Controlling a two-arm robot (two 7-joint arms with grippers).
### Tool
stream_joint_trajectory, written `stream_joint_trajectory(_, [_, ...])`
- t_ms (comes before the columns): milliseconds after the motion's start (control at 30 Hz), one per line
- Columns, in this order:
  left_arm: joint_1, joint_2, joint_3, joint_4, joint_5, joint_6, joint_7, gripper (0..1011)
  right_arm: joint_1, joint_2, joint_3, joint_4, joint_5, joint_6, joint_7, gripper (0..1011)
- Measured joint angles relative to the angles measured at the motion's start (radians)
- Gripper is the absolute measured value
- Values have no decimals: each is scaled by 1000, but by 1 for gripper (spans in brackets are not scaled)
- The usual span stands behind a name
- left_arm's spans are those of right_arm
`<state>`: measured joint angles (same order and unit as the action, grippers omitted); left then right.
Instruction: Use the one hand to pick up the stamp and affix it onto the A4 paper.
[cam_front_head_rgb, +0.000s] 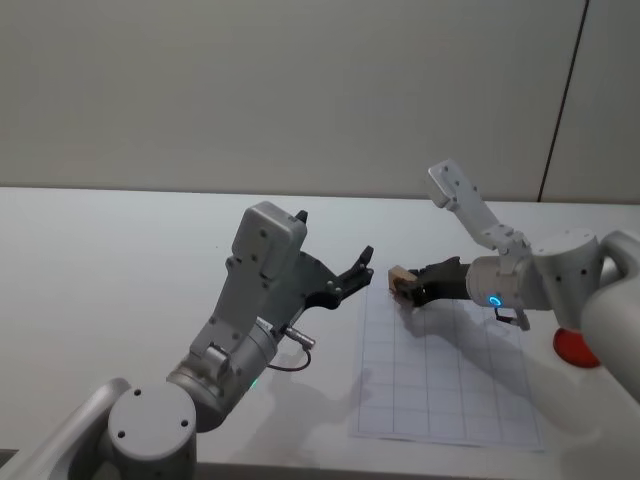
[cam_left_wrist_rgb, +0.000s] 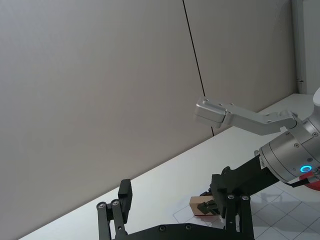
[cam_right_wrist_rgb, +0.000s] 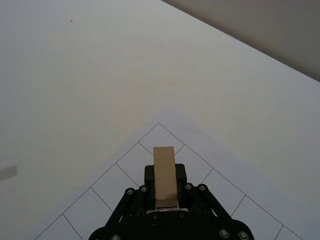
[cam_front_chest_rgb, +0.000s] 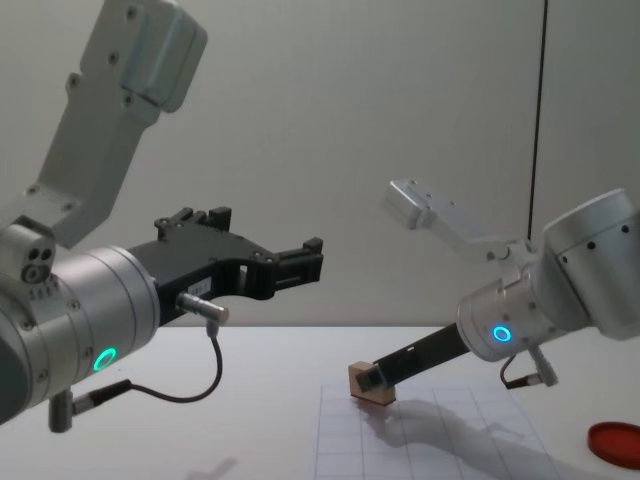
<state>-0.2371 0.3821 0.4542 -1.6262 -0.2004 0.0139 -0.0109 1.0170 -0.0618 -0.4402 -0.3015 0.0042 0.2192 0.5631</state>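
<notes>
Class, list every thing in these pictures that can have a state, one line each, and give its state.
right hand, shut on the stamp, low over the paper's far left corner.
stamp, gripped; contact with the sheet cannot be told.
A4 paper, lying flat on the table.
left hand, open, raised, holding nothing.
red disc, lying flat, right of the paper.

No text, brand, number or label can be read anywhere. A4 paper (cam_front_head_rgb: 445, 385): faint grey grid, no legible writing in the squares. Stamp (cam_right_wrist_rgb: 164, 175): plain pale wood, no lettering to be made out. Arm wrists: a blue glowing ring (cam_front_chest_rgb: 500, 334) right, a green ring (cam_front_chest_rgb: 103, 358) left, neither with characters
</notes>
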Motion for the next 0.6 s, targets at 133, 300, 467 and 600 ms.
stream_joint_trajectory(133, [0, 0, 0, 0, 0, 0, 0, 1002, 5, -4, 3, 14, 6, 1, -1, 217])
stream_joint_trajectory(300, [0, 0, 0, 0, 0, 0, 0, 1002, 10, -8, 6, 29, 12, 1, -3, 216])
stream_joint_trajectory(467, [0, 0, 0, 0, 0, 0, 0, 1002, 13, -11, 8, 40, 16, 1, -3, 217])
stream_joint_trajectory(600, [0, 0, 0, 0, 0, 0, 0, 1002, 14, -12, 8, 46, 18, 2, -3, 216])
